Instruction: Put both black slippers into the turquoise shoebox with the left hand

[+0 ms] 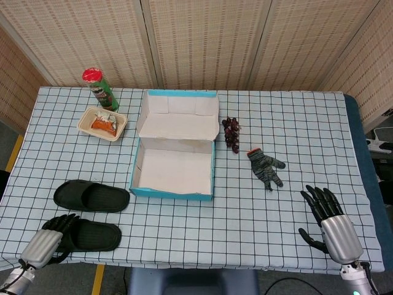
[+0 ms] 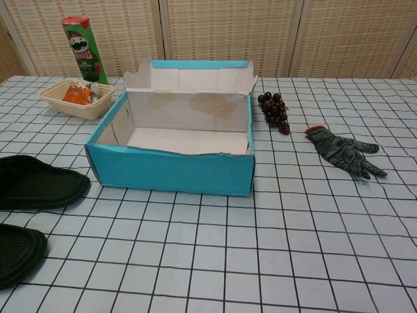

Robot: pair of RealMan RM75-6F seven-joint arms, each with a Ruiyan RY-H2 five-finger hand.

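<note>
Two black slippers lie side by side at the table's front left, the far slipper (image 1: 92, 195) (image 2: 39, 182) and the near slipper (image 1: 89, 235) (image 2: 16, 251). To their right stands the turquoise shoebox (image 1: 174, 192) (image 2: 171, 171), lid flipped back, white inside and empty. My left hand (image 1: 48, 241) is at the table's front edge, its dark fingers spread over the near slipper's left end; it holds nothing. My right hand (image 1: 328, 218) hovers open over the front right corner, far from the slippers. The chest view shows neither hand.
A green chip can (image 1: 101, 88) (image 2: 81, 49) and a beige snack tray (image 1: 85, 126) (image 2: 55, 102) stand at the back left. Dark grapes (image 1: 231, 132) (image 2: 275, 111) and a grey knit glove (image 1: 265, 166) (image 2: 342, 151) lie right of the box.
</note>
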